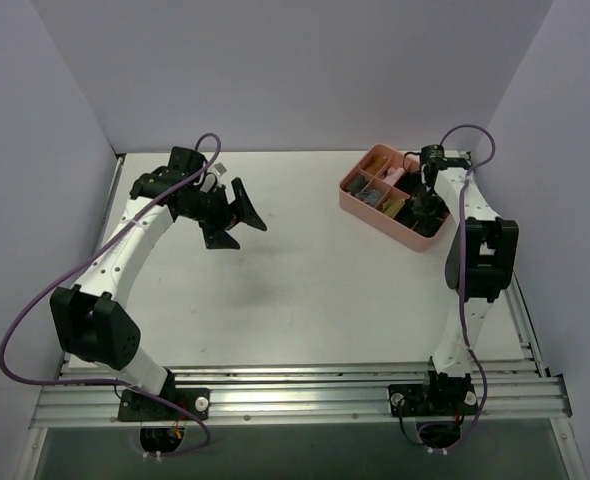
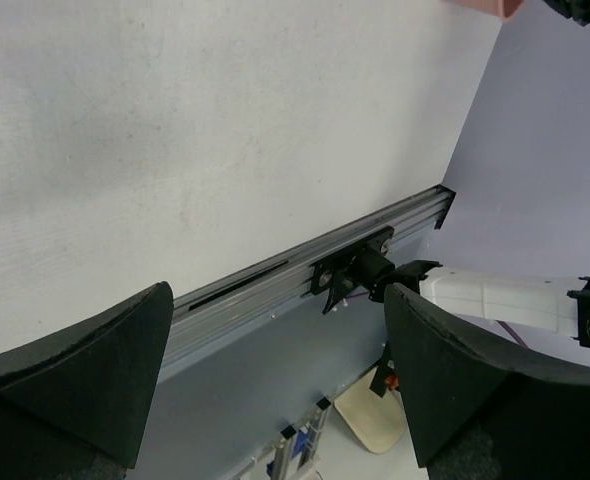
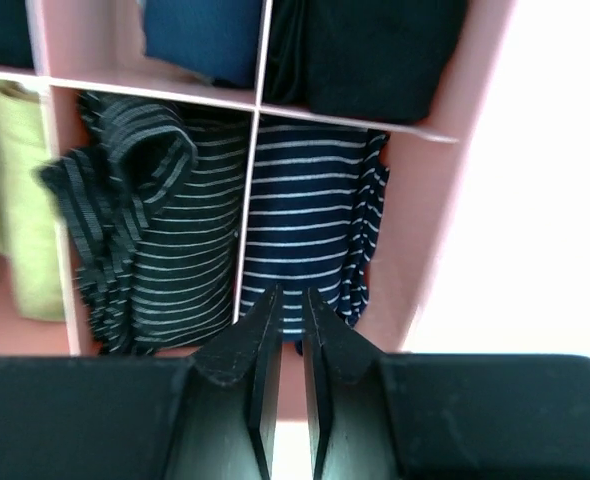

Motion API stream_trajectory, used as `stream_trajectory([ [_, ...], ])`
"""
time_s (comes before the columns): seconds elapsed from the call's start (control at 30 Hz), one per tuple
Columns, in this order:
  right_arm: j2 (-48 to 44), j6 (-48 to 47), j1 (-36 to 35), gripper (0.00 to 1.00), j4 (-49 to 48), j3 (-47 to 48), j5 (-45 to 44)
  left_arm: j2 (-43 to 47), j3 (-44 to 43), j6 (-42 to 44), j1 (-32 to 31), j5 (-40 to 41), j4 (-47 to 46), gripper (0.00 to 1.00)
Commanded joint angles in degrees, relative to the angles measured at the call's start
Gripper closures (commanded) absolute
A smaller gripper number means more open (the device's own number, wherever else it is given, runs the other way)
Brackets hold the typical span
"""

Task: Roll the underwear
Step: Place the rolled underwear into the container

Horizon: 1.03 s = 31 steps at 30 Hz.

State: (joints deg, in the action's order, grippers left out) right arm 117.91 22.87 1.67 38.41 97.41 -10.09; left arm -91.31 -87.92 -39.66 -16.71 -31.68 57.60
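Observation:
The underwear (image 3: 310,215), dark navy with thin light stripes, lies bundled in a compartment of the pink divided tray (image 3: 427,230), right under my right gripper (image 3: 285,292). Its jaws are nearly together with nothing between them, just above the cloth at the compartment's near edge. In the top view the right gripper (image 1: 425,205) hangs over the tray (image 1: 373,213) at the back right and hides the underwear. My left gripper (image 1: 237,222) is open and empty, held above the bare table at the back left; in its wrist view (image 2: 275,300) mostly table and rail show.
Other compartments hold a black striped garment (image 3: 150,235), a plain blue one (image 3: 200,35), a black bundle (image 3: 370,50) and a pale yellow-green cloth (image 3: 20,200). The aluminium rail (image 1: 295,390) runs along the table's near edge. Walls close in on three sides.

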Motion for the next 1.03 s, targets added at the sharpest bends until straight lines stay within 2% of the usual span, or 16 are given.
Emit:
stream_trajectory([
  [0.0, -4.3, 1.0, -0.6, 0.89, 5.2, 4.5, -2.4, 1.5, -7.1, 2.8, 0.4, 2.0, 1.1, 0.06],
  [0.1, -8.3, 1.1, -3.0, 0.87, 6.8, 5.3, -0.8, 4.0, -9.1, 1.0, 0.4, 0.8, -1.7, 0.06],
  [0.17, -12.6, 2.0, -4.0, 0.87, 6.8, 3.9, 3.5, 6.6, -8.9, -0.8, 0.4, -0.5, -6.2, 0.06],
  [0.23, -16.8, 3.0, -7.0, 0.8, 3.7, 1.3, 6.4, 9.1, -8.0, -3.5, 0.4, -2.2, -11.3, 0.06],
  [0.27, -21.4, 3.5, -8.3, 0.72, 2.5, -1.8, 9.0, 10.2, -7.2, -4.5, 0.4, -2.5, -12.9, 0.06],
  [0.3, -23.8, 4.2, -11.0, 0.57, 1.3, -3.5, 9.9, 11.1, -5.4, -6.0, 0.4, -3.2, -14.6, 0.06],
  [0.33, -25.9, 5.7, -12.5, 0.51, -0.6, -5.0, 12.3, 12.8, -4.4, -6.6, 0.4, -3.4, -17.6, 0.06],
  [0.4, -33.0, 7.2, -19.0, 0.27, -2.2, -7.9, 11.2, 14.3, -2.9, -7.1, 0.4, -3.5, -18.7, 0.06],
  [0.47, -38.9, 10.1, -23.1, 0.21, -2.6, -8.8, 8.3, 14.4, -1.9, -6.6, 0.4, -4.3, -17.7, 0.06],
  [0.5, -40.7, 11.3, -24.5, 0.02, -2.3, -9.6, 7.7, 14.5, -2.2, -4.8, 0.4, -3.7, -16.1, 0.06],
  [0.53, -42.1, 12.5, -26.2, 0.0, -1.4, -9.8, 7.5, 14.8, -2.9, -3.9, 0.4, -1.4, -13.6, 0.06],
  [0.73, -50.9, 16.4, -27.2, 0.0, 4.0, -9.3, 6.8, 17.3, -6.0, 2.3, -2.4, 1.1, -12.1, 0.06],
  [1.0, -56.6, 13.3, -27.2, 0.0, 6.9, -10.3, 7.5, 24.3, 0.5, 1.0, -3.9, 1.6, -16.8, 0.06],
])
